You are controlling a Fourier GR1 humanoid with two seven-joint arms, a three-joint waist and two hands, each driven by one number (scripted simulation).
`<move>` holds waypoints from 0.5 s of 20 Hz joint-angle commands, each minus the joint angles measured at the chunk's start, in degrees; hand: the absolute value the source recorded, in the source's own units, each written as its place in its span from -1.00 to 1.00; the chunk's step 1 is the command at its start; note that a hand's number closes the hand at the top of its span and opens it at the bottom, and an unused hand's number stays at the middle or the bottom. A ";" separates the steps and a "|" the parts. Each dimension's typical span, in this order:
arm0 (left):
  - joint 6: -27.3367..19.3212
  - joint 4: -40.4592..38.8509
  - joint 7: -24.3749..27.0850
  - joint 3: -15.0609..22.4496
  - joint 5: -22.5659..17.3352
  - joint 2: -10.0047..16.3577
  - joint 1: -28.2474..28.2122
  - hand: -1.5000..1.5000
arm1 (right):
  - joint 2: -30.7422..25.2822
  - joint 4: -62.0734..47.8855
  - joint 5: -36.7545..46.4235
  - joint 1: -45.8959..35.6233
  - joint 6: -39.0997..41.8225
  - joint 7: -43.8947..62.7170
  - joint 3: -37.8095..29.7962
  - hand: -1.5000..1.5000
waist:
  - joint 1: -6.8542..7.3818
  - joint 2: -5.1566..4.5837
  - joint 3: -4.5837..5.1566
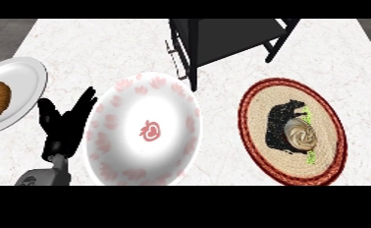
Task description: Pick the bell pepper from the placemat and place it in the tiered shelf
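Covering the middle of the round woven placemat (264, 97) with its red rim, a black animal print lies under the beige-brown bell pepper (307, 118). Thin green slivers of the print show past the animal's edge. The right hand is out of view and no hand is at the pepper, so I judge the grasp not yet made.

The pepper is on the placemat and not visibly lifted. The pick is therefore still ahead, and the carry and the placing are both left to do. The black tiered shelf (225, 40) stands at the far side of the white marbled tabletop (109, 45), apart from the placemat, with nothing visible on it.

The left hand (65, 124) rests open at the lower left, fingers up, just beside a large white plate with pink blossoms (145, 104). A plain white plate (22, 79) carrying something brown lies at the left edge.
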State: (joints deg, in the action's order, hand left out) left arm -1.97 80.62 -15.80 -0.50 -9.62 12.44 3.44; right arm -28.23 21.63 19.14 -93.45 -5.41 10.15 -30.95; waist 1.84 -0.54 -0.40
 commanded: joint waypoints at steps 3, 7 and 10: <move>-0.15 -0.90 -3.13 -0.39 0.02 0.58 0.98 0.00 | -10.03 -2.56 -3.06 1.11 0.88 1.49 -4.65 -1.00 | 0.25 -0.50 0.38; -0.32 0.84 -1.60 1.06 1.07 -0.68 -2.53 0.00 | -14.59 -4.66 -4.38 4.65 7.16 -0.47 -5.59 -1.00 | 0.79 -0.50 0.35; -0.37 -0.56 -1.10 1.04 1.04 -1.55 -0.85 0.00 | -17.41 -5.68 -5.70 6.10 10.87 -2.74 -6.81 -1.00 | 1.06 -0.88 0.34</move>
State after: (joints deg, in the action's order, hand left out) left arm -2.44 81.39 -16.40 -0.35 -8.49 12.28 3.46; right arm -41.49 17.52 14.57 -88.99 1.34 9.32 -36.56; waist 2.31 -0.81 -0.42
